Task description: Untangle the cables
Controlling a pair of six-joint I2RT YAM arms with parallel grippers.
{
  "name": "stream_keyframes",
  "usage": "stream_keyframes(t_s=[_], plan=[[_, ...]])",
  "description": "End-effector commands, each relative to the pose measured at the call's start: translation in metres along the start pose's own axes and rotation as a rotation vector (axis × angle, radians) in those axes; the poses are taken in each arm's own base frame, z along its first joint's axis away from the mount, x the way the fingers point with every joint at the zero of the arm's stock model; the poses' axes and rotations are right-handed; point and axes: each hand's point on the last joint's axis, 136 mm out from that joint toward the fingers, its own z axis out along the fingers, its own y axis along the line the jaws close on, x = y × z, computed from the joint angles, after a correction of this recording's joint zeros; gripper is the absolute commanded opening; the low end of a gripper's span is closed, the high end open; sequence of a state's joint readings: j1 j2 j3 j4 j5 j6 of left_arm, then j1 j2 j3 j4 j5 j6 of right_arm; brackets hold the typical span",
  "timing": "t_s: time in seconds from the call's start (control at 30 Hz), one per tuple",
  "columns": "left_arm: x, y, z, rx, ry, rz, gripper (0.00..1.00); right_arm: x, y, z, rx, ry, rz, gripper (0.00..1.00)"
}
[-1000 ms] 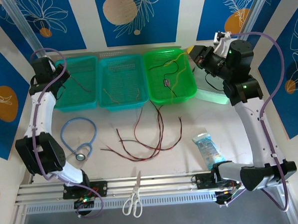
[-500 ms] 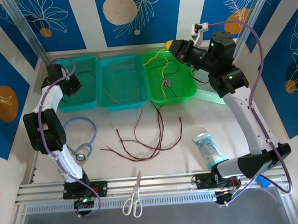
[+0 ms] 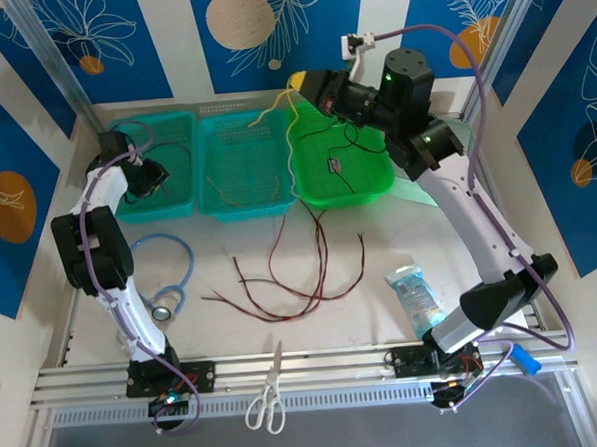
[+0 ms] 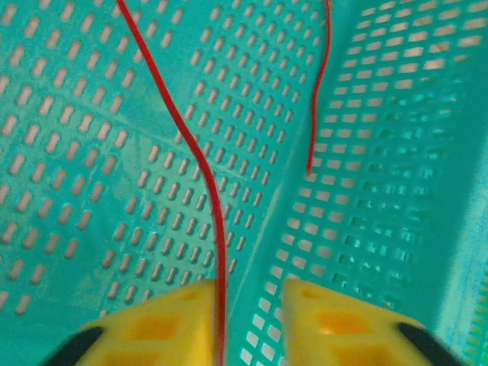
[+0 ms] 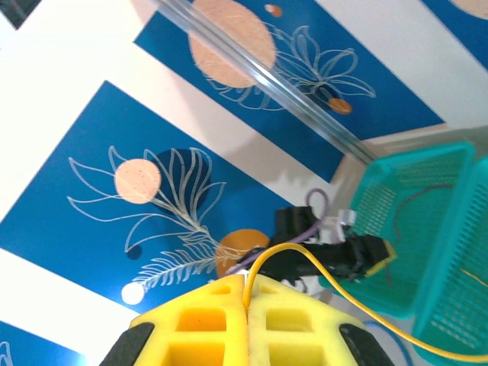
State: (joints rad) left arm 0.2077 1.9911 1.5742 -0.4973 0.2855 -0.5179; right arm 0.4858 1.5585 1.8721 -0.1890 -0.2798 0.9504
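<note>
Pinching yellow cable (image 5: 286, 245), right fingers (image 5: 206, 320) press together; left fingers (image 4: 168, 324) parted, flanking red cable (image 4: 201, 164).

light: bright, even | shadows: soft, short | focus: top view sharp; wrist views' near foreground blurred

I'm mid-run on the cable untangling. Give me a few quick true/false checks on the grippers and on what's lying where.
1. The right gripper is shut on a yellow cable. True.
2. The left gripper is clamped tight on the red cable. False: its jaws stand apart, and the red cable runs loose through the gap.
3. The scissors lie in the green basket. False: they lie on the table, at its near edge.
4. Several red and dark cables lie loose on the table. True.
5. The stethoscope sits in the middle basket. False: it lies on the table, on the left side.
</note>
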Motion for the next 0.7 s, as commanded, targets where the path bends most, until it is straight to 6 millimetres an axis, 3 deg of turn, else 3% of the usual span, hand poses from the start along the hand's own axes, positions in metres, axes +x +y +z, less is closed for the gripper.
stream_keyframes(t_s=[0.0, 0.1, 0.2, 0.43, 0.53, 0.67], plan=[[-0.011, 0.004, 0.000, -0.019, -0.009, 0.024, 0.40, -0.004, 0.020, 0.017, -0.079, 0.003, -0.026, 0.00], [-0.020, 0.006, 0.003, -0.042, -0.013, 0.040, 0.56, -0.006, 0.016, 0.039, -0.098, 0.021, -0.009, 0.00], [-0.031, 0.000, -0.006, -0.046, -0.042, 0.066, 0.61, -0.010, 0.011, 0.057, -0.115, 0.032, 0.004, 0.00], [-0.054, -0.007, -0.054, -0.107, -0.206, 0.139, 0.68, -0.017, 0.001, 0.094, -0.159, 0.066, 0.027, 0.00], [-0.054, -0.011, -0.068, -0.108, -0.231, 0.149, 0.70, -0.011, -0.019, 0.111, -0.127, 0.095, 0.042, 0.00], [-0.053, -0.019, -0.082, -0.083, -0.268, 0.155, 0.72, 0.000, -0.068, 0.133, -0.035, 0.114, 0.068, 0.00]])
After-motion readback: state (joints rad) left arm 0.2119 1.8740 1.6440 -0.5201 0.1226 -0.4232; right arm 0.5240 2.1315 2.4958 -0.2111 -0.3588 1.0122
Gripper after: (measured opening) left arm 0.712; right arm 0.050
